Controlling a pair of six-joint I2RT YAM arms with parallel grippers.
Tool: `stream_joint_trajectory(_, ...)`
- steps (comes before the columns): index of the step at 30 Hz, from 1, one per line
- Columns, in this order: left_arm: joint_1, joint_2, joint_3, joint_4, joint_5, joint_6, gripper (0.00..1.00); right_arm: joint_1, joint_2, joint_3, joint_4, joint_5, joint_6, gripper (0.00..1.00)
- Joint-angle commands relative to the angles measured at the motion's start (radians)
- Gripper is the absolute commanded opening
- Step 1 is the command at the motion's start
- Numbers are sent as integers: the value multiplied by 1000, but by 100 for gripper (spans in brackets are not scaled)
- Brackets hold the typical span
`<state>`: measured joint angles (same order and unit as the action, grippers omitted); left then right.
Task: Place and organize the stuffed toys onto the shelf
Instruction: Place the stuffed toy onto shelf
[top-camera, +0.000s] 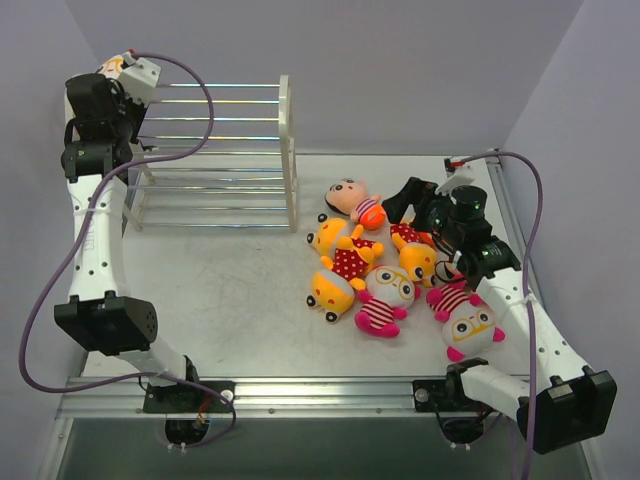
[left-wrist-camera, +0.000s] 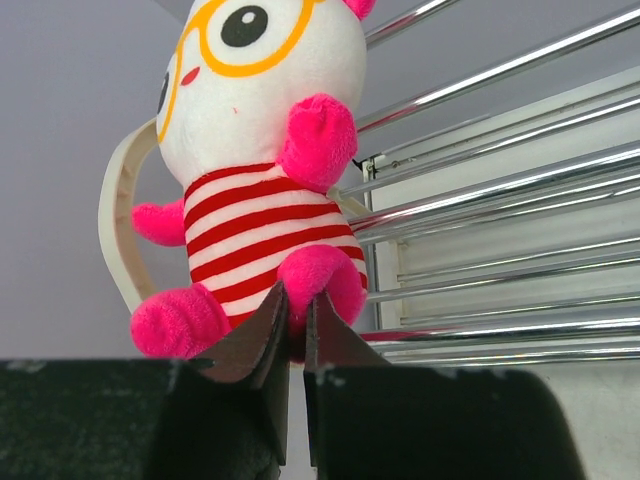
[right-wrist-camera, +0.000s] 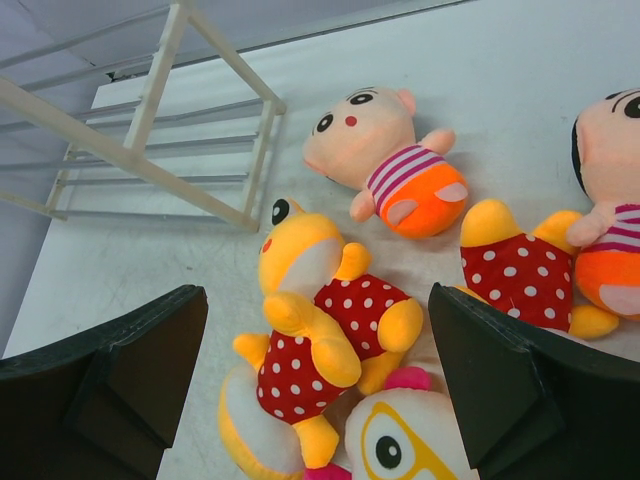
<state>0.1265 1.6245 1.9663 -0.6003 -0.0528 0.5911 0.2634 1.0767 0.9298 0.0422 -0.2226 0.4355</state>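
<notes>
— Where is the pink doll (left-wrist-camera: 260, 150) staying?
— Upper left, by the shelf (top-camera: 288, 140) top; the left gripper (left-wrist-camera: 297, 305) is pinching its leg.
— And the right gripper (right-wrist-camera: 315, 300)?
— It is hanging spread wide (over the other dolls (top-camera: 345, 255), right of centre).

Three pink striped toys (top-camera: 385, 295) (top-camera: 470, 325) (left-wrist-camera: 260, 200), three yellow dotted-dress toys (top-camera: 328, 238) (top-camera: 330, 293) (top-camera: 415, 258), two peach-faced toys (top-camera: 352, 198) (right-wrist-camera: 610, 170), one wire shelf (top-camera: 288, 150)

Plush toys (top-camera: 385, 295); glossy metal shelf (top-camera: 215, 150).
</notes>
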Motion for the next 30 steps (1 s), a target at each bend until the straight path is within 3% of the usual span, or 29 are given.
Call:
stream_joint_trajectory(1,5,-46,-38,65,11,36,5,8,-24,35,25,20,-24,100)
stream_joint_trajectory(9,7,-63,-89,99,16,50,8,8,-8,21,59,-31,-3,100)
stream_joint_trajectory(14,7,-66,-83,102,11,35,25,7,-14,12,65,-12,-1,100)
stream_joint_trajectory(27,7,-87,-40,103,21,-17,50,10,-3,9,77,-32,16,100)
stream_joint_trajectory(30,7,-94,-32,111,27,-45,62,16,-6,10,81,-34,22,100)
